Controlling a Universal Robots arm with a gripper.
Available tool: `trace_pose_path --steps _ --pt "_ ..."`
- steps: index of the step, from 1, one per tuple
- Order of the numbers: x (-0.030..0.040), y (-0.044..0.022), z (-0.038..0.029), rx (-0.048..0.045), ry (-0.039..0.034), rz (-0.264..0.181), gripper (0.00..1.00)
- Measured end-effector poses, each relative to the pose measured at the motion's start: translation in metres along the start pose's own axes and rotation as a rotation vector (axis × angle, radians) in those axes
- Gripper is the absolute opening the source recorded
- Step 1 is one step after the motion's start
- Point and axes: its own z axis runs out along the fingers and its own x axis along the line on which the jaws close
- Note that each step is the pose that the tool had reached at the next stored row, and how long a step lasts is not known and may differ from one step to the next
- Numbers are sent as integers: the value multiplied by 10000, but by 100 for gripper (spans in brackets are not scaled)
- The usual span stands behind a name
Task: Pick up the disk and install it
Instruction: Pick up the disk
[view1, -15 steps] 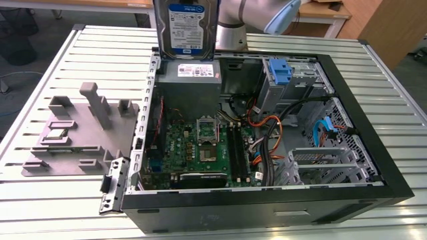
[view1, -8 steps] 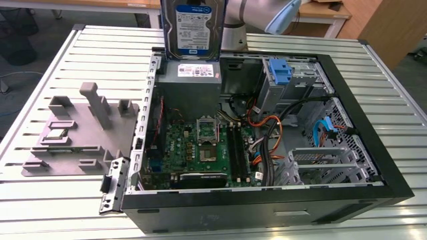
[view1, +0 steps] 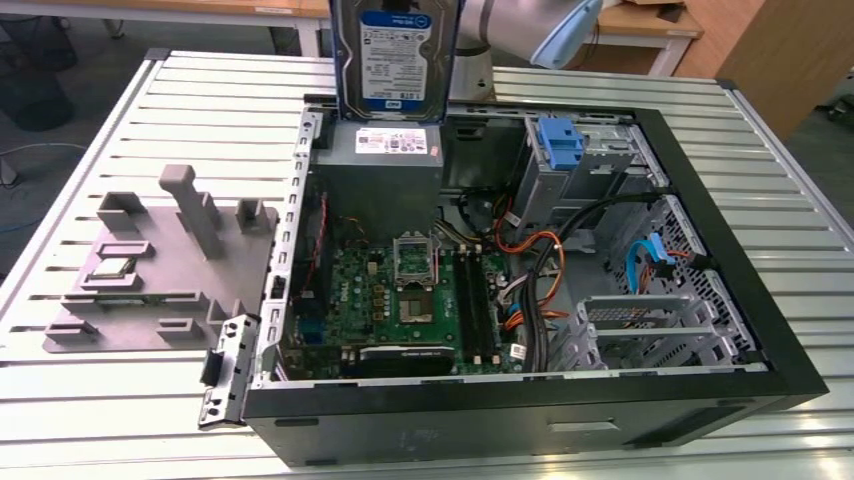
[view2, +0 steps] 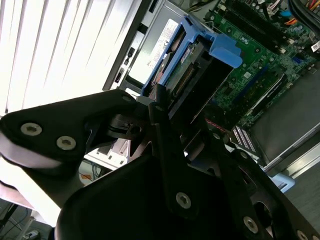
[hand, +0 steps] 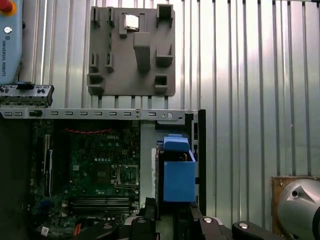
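you have the slatted table (view1: 160, 100) carrying the open computer case (view1: 534, 410). over the grey power supply (view1: 380, 175) in its corner, the disk (view1: 396, 60) hangs upright, label facing the exterior view. your gripper (hand: 173, 209) is clamped on the disk.

The exterior view stands high off one edge of the worktop (view1: 160, 100) and looks steeply down into the open computer case (view1: 787, 370). The first wrist view faces straight down from well above it. The second wrist view peers close and slantwise past the hand (view2: 175, 112). All three share the disk (view1: 395, 60) and the motherboard (view1: 400, 300).
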Motion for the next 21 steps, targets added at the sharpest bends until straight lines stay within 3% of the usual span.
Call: trace_pose_path --steps 21 --pt "163 -16 19 0 1 0 35"
